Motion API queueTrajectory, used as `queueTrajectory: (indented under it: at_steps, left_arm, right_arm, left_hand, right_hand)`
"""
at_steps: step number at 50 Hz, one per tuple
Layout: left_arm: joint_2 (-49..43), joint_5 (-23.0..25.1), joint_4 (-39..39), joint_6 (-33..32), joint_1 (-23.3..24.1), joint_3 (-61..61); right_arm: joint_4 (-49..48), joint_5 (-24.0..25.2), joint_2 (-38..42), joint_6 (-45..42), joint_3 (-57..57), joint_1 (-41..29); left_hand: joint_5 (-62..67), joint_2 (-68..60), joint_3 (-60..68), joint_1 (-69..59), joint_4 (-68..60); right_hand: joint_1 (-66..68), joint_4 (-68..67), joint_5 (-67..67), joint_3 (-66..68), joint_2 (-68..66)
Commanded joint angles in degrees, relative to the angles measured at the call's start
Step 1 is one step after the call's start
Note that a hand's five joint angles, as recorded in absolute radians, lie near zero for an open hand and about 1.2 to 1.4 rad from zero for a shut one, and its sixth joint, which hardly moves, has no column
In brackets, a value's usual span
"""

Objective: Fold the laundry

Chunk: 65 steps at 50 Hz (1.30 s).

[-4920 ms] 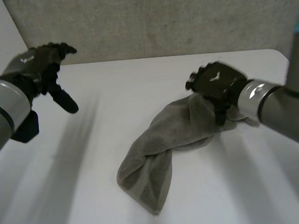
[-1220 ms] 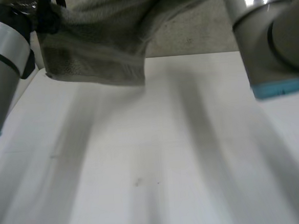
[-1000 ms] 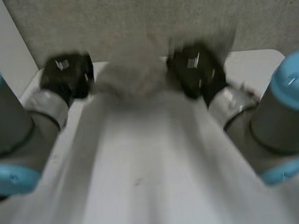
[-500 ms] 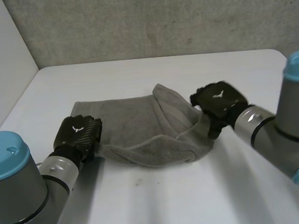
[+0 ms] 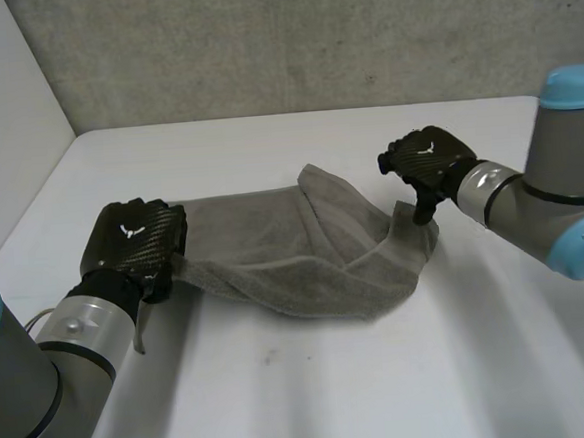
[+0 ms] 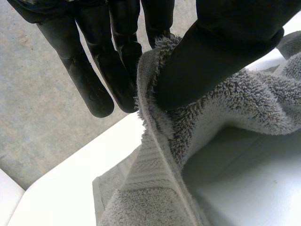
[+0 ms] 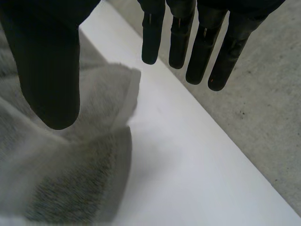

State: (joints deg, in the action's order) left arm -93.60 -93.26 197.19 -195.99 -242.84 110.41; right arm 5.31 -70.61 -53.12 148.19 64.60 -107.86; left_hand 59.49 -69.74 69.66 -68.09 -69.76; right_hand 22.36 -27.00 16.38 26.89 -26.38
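1. Head view: I've got the grey towel (image 5: 294, 249) lying rumpled mid-counter (image 5: 314, 388), with its long axis side to side and its right end bunched up. My left hand (image 5: 138, 245) sits at its left end and my right hand (image 5: 428, 159) is just over its right end. There's bare counter in front of the towel, and more behind it up to the wall (image 5: 309, 37).
2. Left wrist view: the fingers (image 6: 117, 70) and thumb (image 6: 211, 47) pinch the towel's hemmed edge.
3. Right wrist view: the fingers are straight and released, the thumb stands apart, and a towel corner lies beneath.
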Motion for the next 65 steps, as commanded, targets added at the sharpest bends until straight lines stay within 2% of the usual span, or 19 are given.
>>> queueTrajectory:
  at_steps: [1,7,14,15,16,18,21,29,34,40,42,47,48,49,51,52,57,61,65]
  left_arm:
    - [-0.4,0.0,0.0,0.0,-0.2,0.2]
    - [-0.5,0.0,0.2,0.0,-0.2,0.3]
    - [-0.7,0.0,0.3,0.0,-0.3,0.9]
    - [-0.7,0.0,0.3,0.0,-0.4,1.0]
    - [-0.7,0.0,0.3,0.0,-0.4,1.0]
    - [-0.9,0.0,0.4,-0.1,-0.6,1.4]
    - [-0.9,0.0,0.6,-0.2,-0.6,1.5]
    - [-0.9,-0.1,0.6,-0.4,-1.2,1.3]
    - [1.5,-0.1,0.5,-1.0,-3.5,-1.8]
    - [6.9,0.0,-0.8,-3.3,-5.2,-8.9]
    - [10.0,0.0,-3.2,-6.1,-6.3,-15.4]
    - [11.5,1.8,-11.9,-9.7,-6.9,-26.3]
    - [11.3,2.8,-16.2,-10.0,-6.6,-29.6]
    - [11.3,2.8,-16.2,-10.0,-6.6,-29.6]
    - [10.4,5.4,-24.3,-10.0,-6.6,-34.2]
    - [10.4,5.5,-24.3,-10.0,-6.6,-34.2]
    - [-1.3,9.4,-34.5,-10.6,-6.9,-36.1]
    - [-7.7,9.3,-36.6,-12.0,-6.8,-37.3]
    - [-18.1,8.7,-37.6,-17.9,-6.9,-41.8]
  right_arm:
    - [0.0,-3.0,9.7,-6.8,-5.9,-1.1]
    - [0.1,-6.7,15.1,-8.9,-11.0,-2.5]
    - [0.8,-7.4,17.3,-9.8,-13.6,-2.9]
    - [0.8,-7.5,17.3,-9.8,-13.7,-2.9]
    - [0.8,-7.5,17.3,-9.8,-13.7,-2.9]
    - [0.8,-8.0,16.6,-9.9,-13.7,-3.4]
    - [0.8,-8.5,15.9,-9.9,-13.7,-3.9]
    - [1.6,-8.5,4.2,-8.1,-7.9,-3.0]
    - [1.6,-8.1,-10.2,0.9,-2.5,2.2]
    - [2.9,-8.4,-20.5,3.7,-2.5,4.7]
    - [8.7,-8.3,-28.4,2.7,-4.2,6.2]
    - [16.8,-6.9,-34.1,0.6,-7.7,8.8]
    - [18.8,-6.3,-34.3,-0.3,-7.7,9.3]
    - [18.9,-6.3,-34.3,-0.3,-7.7,9.3]
    - [23.4,-4.5,-34.2,-3.8,-6.7,9.0]
    - [23.4,-4.5,-34.2,-3.8,-6.7,9.0]
    - [27.4,-4.7,-30.7,-12.5,-1.4,5.7]
    - [27.6,-7.6,-23.4,-16.3,-1.1,4.9]
    - [27.2,-10.2,-18.3,-16.8,-2.5,4.5]
  left_hand:
    - [10.5,-10.3,10.3,-11.9,-10.2]
    - [10.5,-10.3,10.3,-11.9,-10.2]
    - [10.5,-10.3,10.3,-11.9,-10.2]
    - [10.5,-10.3,10.3,-11.9,-10.2]
    - [10.5,-10.3,10.3,-11.9,-10.2]
    - [10.5,-10.3,10.3,-11.9,-10.2]
    - [10.5,-10.3,10.3,-11.9,-10.2]
    - [10.5,-10.3,10.3,-11.9,-10.2]
    - [10.5,-10.3,10.3,-11.9,-10.2]
    - [10.5,-10.3,10.3,-11.9,-10.2]
    - [10.5,-10.3,10.3,-11.9,-10.2]
    - [10.5,-10.3,10.3,-11.9,-10.2]
    - [10.5,-10.3,10.3,-11.9,-10.2]
    - [10.5,-10.3,10.3,-11.9,-10.2]
    - [10.5,-10.3,10.3,-11.9,-10.2]
    - [10.5,-10.3,10.3,-11.9,-10.2]
    - [10.5,-10.3,10.3,-11.9,-10.2]
    - [10.5,-10.3,10.3,-11.9,-10.2]
    - [10.5,-10.3,10.3,-11.9,-10.2]
  right_hand:
    - [6.6,-1.9,2.5,2.0,-2.5]
    - [6.6,-1.9,2.5,2.0,-2.5]
    - [9.7,-5.1,5.7,5.2,-5.7]
    - [19.6,-14.9,15.6,15.1,-15.6]
    - [19.7,-15.0,15.7,15.2,-15.7]
    - [51.7,-47.0,47.6,47.1,-47.6]
    - [57.6,-53.0,53.6,53.1,-53.6]
    - [57.6,-53.0,53.6,53.1,-53.6]
    - [57.6,-53.0,53.6,53.1,-53.6]
    - [57.6,-53.0,53.6,53.1,-53.6]
    - [57.6,-53.0,53.6,53.1,-53.6]
    - [57.6,-53.0,53.6,53.1,-53.6]
    - [57.6,-53.0,53.6,53.1,-53.6]
    - [57.6,-53.0,53.6,53.1,-53.6]
    - [57.6,-53.0,53.6,53.1,-53.6]
    - [57.6,-53.0,53.6,53.1,-53.6]
    - [57.6,-53.0,53.6,53.1,-53.6]
    - [57.6,-53.0,53.6,53.1,-53.6]
    - [57.6,-53.0,53.6,53.1,-53.6]
